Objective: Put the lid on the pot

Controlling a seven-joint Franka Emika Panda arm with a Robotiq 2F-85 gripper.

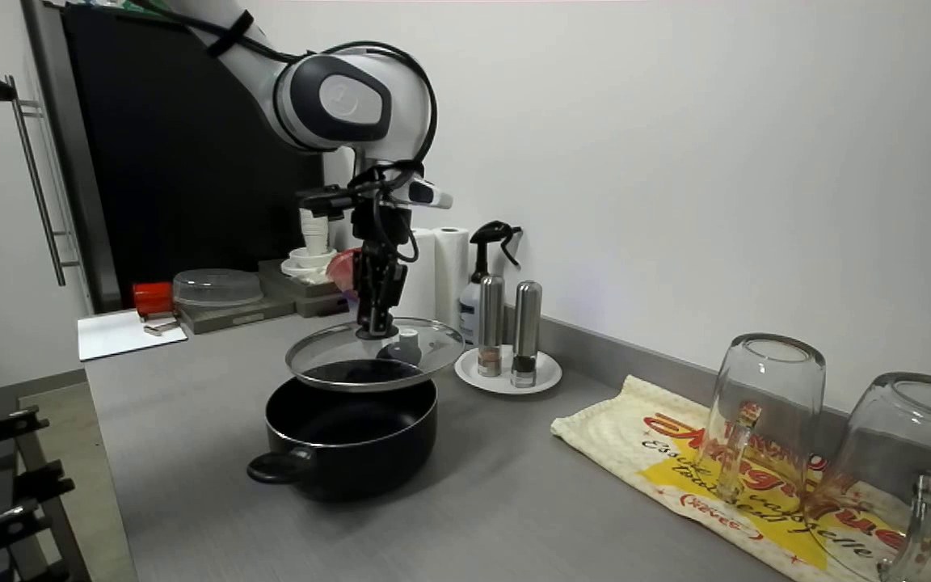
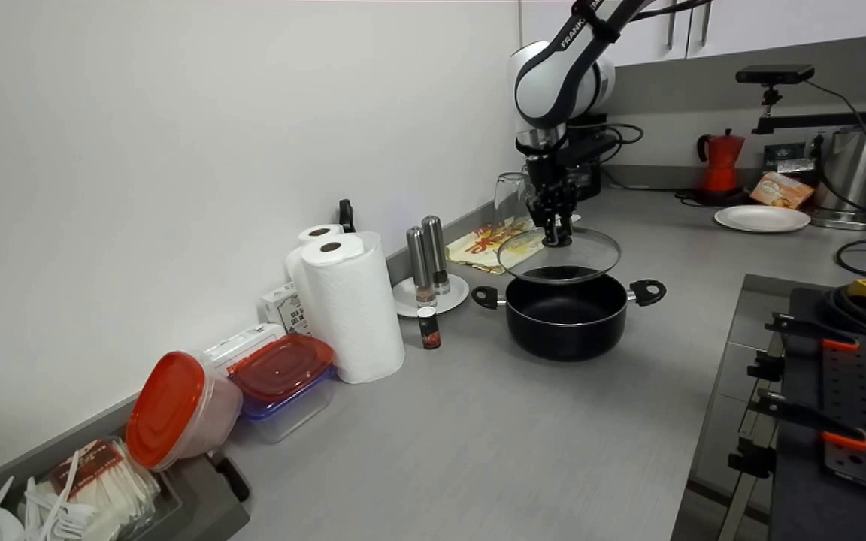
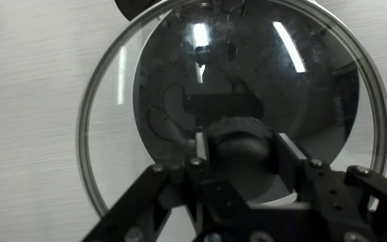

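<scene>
The tool [image 1: 377, 325] is pinching the dark knob [image 3: 242, 144] of the clear glass lid [image 1: 346, 351], which hangs above the black pot [image 1: 364, 462] on the bench [image 2: 493, 436], not yet seated. In the wrist view the pot's mouth lies toward 12 o'clock beneath the glass, so lowering straight from here could leave the lid overhanging at 6 o'clock while its opposite edge dips inside; part of that offset may be camera angle. A pinch on a round knob could also let the lid tip or swivel if one side of the rim lands first, and pressing on after contact might shove the pot along the bench. Straying toward 3 o'clock in an exterior view, the lid might knock the steel grinders [image 1: 527, 323] on their white plate [image 1: 546, 373]. As for writing, the arm [image 2: 553, 86], at 12 o'clock from the pot in an exterior view, is lettered "FRANKA". At 3 o'clock from the pot in an exterior view, the dish towel [image 1: 663, 473] carries red and black script; "Essui" and "seul" seem legible, the rest being creased or behind the glass mugs [image 1: 764, 388]. The carton [image 2: 288, 309] at 9 o'clock has print too small to read surely.
</scene>
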